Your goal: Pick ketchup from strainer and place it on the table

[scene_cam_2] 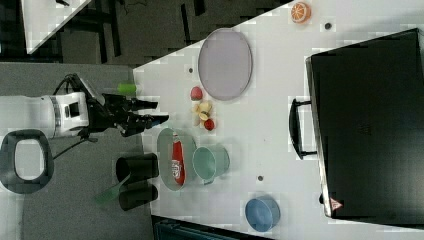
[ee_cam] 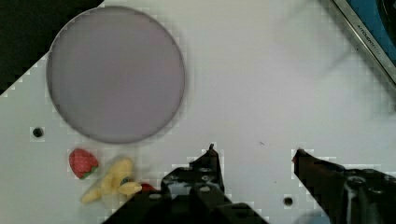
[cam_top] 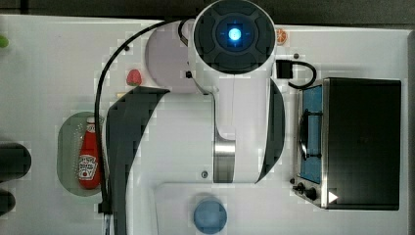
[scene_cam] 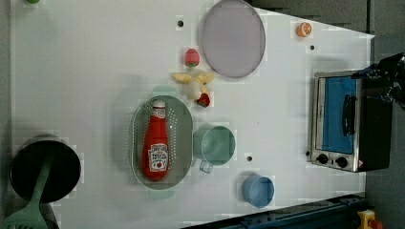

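The ketchup [scene_cam: 156, 143], a red squeeze bottle with a white cap and label, lies lengthwise in the pale green strainer [scene_cam: 184, 125] on the white table [scene_cam: 71, 71]. The top view shows the ketchup [cam_top: 89, 156] and the strainer [cam_top: 67, 147] at the top view's left, beside the arm. In the right view my gripper [scene_cam_2: 157, 112] hangs open high above the table, apart from the strainer [scene_cam_2: 165, 145] and the ketchup [scene_cam_2: 177, 162]. In the wrist view the gripper [ee_cam: 255, 154] is open over bare table with nothing between the fingers [ee_cam: 212, 161].
A grey-lilac plate [scene_cam: 233, 38], two strawberries [scene_cam: 192, 57], yellow banana pieces [scene_cam: 193, 78], a green cup [scene_cam: 217, 145] touching the strainer, a blue cup [scene_cam: 258, 191], a toaster oven [scene_cam: 344, 121], an orange slice [scene_cam: 304, 29], and a black pot [scene_cam: 43, 169] holding a green spatula.
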### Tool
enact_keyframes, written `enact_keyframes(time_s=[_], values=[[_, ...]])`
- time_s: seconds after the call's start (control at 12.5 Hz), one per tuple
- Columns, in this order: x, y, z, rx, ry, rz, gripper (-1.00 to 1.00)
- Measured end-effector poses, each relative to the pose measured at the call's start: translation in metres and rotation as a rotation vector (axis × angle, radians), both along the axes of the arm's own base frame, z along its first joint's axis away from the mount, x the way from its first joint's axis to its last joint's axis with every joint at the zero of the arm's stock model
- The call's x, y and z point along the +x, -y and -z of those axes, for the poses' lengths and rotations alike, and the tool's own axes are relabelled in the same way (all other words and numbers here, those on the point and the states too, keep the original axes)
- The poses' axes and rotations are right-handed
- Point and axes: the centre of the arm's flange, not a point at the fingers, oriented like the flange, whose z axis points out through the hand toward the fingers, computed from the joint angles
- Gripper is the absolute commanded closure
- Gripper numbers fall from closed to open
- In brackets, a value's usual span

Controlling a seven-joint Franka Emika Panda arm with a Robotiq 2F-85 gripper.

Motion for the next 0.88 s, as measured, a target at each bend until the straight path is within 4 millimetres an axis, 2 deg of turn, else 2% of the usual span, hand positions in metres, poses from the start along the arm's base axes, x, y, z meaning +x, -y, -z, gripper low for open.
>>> enact_keyframes(time_s=[0.08,0.16,0.24,0.4,0.48,0.56,0.64,0.72,0.88], values=[[-0.029,-0.002,0.006,0.018,-0.076,0.006,-0.59],[-0.059,-0.003,0.002,0.013,-0.118,0.010,-0.81],[-0.080,-0.004,-0.012,0.009,-0.120,0.013,-0.99],[-0.094,-0.021,-0.054,-0.005,-0.038,-0.012,-1.00],[-0.095,-0.037,-0.069,-0.022,-0.001,-0.041,-1.00],[-0.094,-0.059,-0.075,-0.033,0.016,-0.082,-1.00],[-0.093,-0.084,-0.072,-0.041,0.020,-0.130,-1.00],[-0.091,-0.115,-0.062,-0.042,0.014,-0.186,-1.00],[-0.093,-0.178,-0.027,-0.047,-0.025,-0.311,-1.00]])
